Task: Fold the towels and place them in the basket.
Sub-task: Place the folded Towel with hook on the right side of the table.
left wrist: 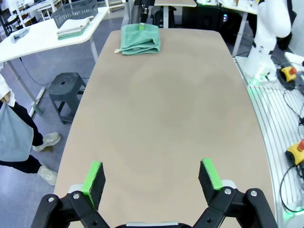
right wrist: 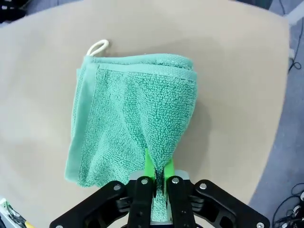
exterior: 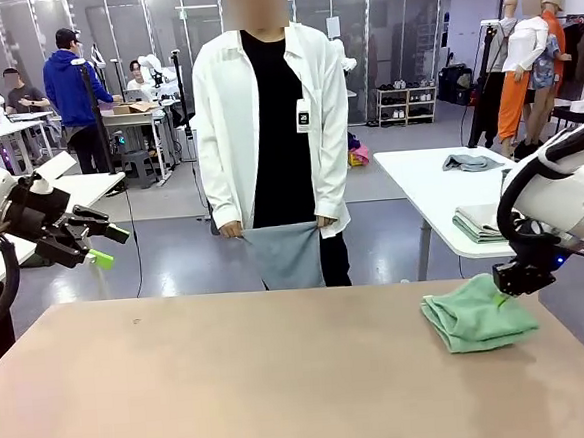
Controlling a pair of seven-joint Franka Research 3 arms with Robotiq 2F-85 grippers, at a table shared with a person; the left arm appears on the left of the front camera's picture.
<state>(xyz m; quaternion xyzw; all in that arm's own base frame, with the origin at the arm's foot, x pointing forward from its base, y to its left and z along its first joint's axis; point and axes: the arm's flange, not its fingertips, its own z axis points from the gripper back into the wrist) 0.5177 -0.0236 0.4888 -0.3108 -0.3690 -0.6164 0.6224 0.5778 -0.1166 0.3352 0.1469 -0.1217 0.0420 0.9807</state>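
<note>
A mint green towel, folded, lies at the table's right side; it has a white loop at one corner. My right gripper is shut on a pinched-up edge of this towel, its green pads pressed together on the cloth. My left gripper hangs open above the table's left end, with nothing between its fingers. At the far side a person holds a pale blue-grey towel by its top corners. The dark grey mesh basket stands on a white side table.
On the white side table to the right lie folded towels and a grey cloth. A grey stool stands beside the brown table. Other people work at tables far behind.
</note>
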